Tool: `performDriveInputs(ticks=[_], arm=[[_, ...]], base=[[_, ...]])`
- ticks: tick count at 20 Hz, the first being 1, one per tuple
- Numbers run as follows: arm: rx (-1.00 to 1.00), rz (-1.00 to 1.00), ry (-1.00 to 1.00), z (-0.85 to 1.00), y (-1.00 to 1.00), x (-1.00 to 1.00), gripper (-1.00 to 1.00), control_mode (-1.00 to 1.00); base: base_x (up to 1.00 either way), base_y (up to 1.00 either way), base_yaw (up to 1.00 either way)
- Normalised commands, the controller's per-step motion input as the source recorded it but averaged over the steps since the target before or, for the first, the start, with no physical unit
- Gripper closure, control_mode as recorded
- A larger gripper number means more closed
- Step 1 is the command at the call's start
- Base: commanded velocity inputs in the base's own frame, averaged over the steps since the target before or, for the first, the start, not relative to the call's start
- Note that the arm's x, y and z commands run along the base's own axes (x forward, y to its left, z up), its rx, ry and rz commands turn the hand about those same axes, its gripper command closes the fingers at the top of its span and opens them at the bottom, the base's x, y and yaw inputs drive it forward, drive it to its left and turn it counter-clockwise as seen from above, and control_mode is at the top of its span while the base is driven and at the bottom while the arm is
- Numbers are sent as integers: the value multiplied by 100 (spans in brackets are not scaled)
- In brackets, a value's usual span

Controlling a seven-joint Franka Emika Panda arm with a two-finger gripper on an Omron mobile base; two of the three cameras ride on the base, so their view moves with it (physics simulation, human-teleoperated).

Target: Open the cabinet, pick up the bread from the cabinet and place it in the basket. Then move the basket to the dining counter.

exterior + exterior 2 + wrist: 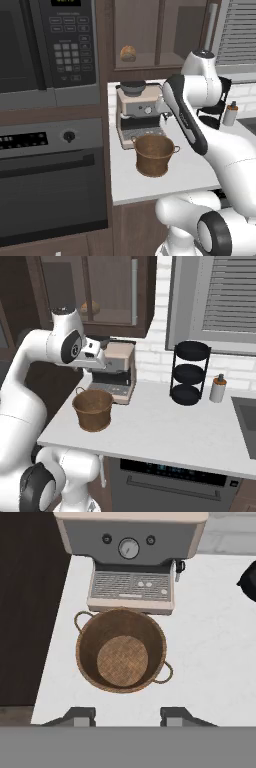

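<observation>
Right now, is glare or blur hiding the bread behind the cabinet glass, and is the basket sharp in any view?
Left base view: bread shows through the cabinet glass, soft but no glare. Right base view: bread dimmer, half behind the arm. Hand view: basket sharp, evenly lit, plainly empty.

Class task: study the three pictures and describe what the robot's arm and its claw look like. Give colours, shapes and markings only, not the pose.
The arm is made of glossy white, rounded, tube-like segments joined by dark grey to black joints, with round dark caps on the joint sides and a black strip along one link. No loose cables show. The claw has two small dark grey, blocky finger tips in the hand view.
</observation>
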Motion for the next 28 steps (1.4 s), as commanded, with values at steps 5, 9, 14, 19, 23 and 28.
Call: performDriveInputs(ticks=[5,9,14,19,23,28], arm=[[3,-1,0,-9,-52,2,-100,-100],[7,-1,-10,-8,-95,19,-100,-100],[0,-12,-45,68,-76,0,-100,-100],[0,-16,-54,100,-32,0,-100,-100],[-4,-14,-18,100,-20,25,-100,-100],[-6,-11,0,100,-22,25,-100,-100]], base=[[0,0,0],[0,0,0],[0,0,0],[0,0,0],[0,0,0],[0,0,0]])
